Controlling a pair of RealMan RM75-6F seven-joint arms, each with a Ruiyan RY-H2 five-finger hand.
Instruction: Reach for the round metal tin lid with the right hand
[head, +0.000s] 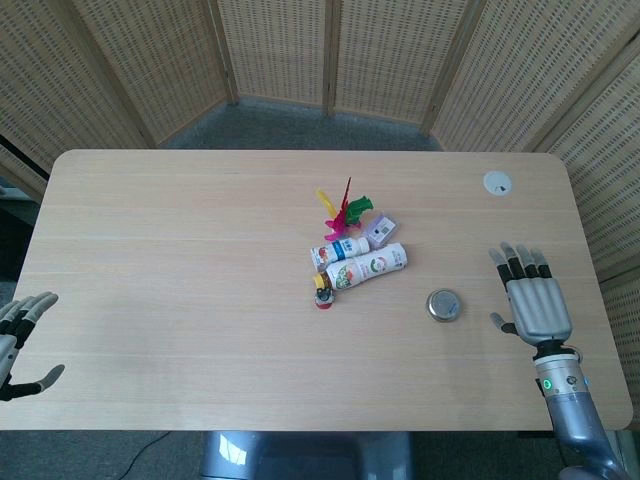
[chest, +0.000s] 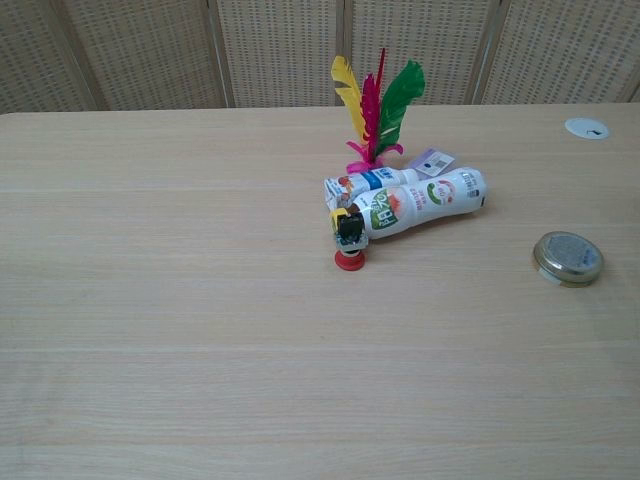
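Observation:
The round metal tin lid (head: 444, 305) (chest: 568, 258) lies flat on the wooden table (head: 200, 260), right of centre. My right hand (head: 530, 295) hovers flat over the table to the lid's right, about a hand's width away, fingers spread and holding nothing. At the table's front left edge, my left hand (head: 22, 335) is also open and empty. Neither hand shows in the chest view.
Left of the lid lie two small white bottles (head: 360, 263) (chest: 410, 203), a feather shuttlecock (head: 340, 212) (chest: 375, 100), a small purple packet (head: 381, 230) and a little toy on a red base (head: 323, 293) (chest: 349, 240). A white round disc (head: 497, 182) (chest: 586, 127) sits at the far right.

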